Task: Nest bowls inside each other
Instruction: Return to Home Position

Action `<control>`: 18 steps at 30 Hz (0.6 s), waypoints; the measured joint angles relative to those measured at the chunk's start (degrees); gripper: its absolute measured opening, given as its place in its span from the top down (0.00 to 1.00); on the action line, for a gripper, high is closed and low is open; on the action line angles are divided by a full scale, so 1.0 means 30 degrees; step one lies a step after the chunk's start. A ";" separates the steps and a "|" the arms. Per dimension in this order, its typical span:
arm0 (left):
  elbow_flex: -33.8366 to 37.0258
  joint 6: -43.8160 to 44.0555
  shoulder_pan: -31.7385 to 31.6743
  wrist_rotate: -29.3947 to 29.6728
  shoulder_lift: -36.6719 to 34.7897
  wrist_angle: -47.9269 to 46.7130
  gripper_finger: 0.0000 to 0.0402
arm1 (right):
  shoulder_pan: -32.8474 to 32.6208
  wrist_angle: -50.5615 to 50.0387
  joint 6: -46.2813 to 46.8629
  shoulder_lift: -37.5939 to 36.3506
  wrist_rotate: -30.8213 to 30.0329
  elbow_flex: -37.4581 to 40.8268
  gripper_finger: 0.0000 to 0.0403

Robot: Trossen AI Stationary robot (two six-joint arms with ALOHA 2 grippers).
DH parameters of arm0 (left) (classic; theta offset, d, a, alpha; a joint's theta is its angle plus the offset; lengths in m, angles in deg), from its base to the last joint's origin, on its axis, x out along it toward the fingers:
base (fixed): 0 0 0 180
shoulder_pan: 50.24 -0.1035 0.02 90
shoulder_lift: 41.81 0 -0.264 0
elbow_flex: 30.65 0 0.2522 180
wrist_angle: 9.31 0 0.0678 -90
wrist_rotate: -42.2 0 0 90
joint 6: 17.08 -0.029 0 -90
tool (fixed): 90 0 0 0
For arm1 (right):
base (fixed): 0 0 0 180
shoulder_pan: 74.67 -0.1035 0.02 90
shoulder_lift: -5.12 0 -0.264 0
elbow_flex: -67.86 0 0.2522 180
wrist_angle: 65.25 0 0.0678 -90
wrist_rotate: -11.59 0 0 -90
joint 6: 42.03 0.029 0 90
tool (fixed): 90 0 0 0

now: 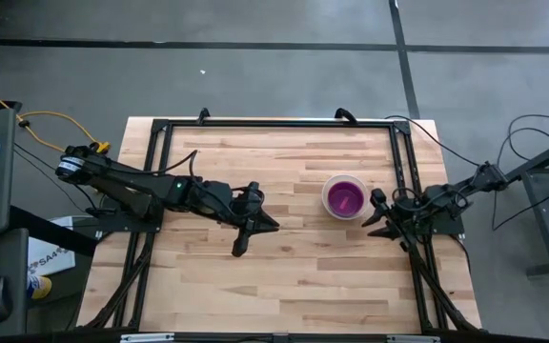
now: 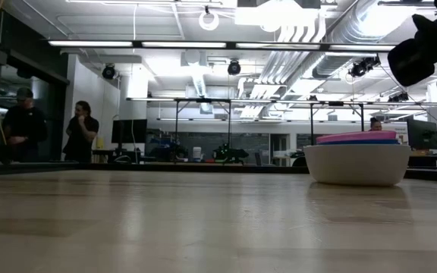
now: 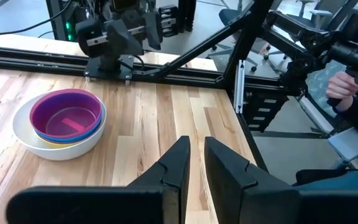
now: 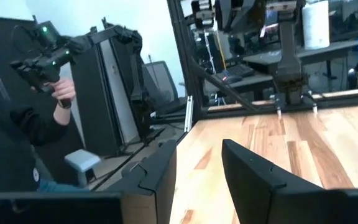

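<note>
Bright workshop (image 2: 203,91) behind; wooden table (image 2: 165,220) holds nested bowls (image 2: 357,159).

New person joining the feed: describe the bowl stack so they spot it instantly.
On the wooden table, look to the right half, beside the right gripper. The bowl stack sits there: a white bowl outside, coloured bowls nested within, pinkish one on top. Nothing else on the tabletop is round or coloured; the left gripper hangs mid-table.
</note>
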 joint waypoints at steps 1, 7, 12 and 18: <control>0.0000 0.0007 0.0000 0.0000 0.0000 0.0000 0.88 | 0.0000 -0.0146 -0.0009 0.0000 0.0118 0.0000 0.70; 0.0000 0.0007 0.0000 -0.0015 0.0000 0.0007 0.88 | 0.0000 -0.1197 0.0164 0.0000 0.1713 0.0015 0.70; 0.0000 0.0239 0.0000 -0.0029 0.0000 0.0015 0.88 | 0.0000 -0.1721 0.0216 0.0000 0.1848 0.0017 0.70; 0.0000 0.0507 0.0015 -0.0046 0.0000 0.0028 0.88 | 0.0000 -0.1800 0.0021 0.0010 0.1749 0.0022 0.70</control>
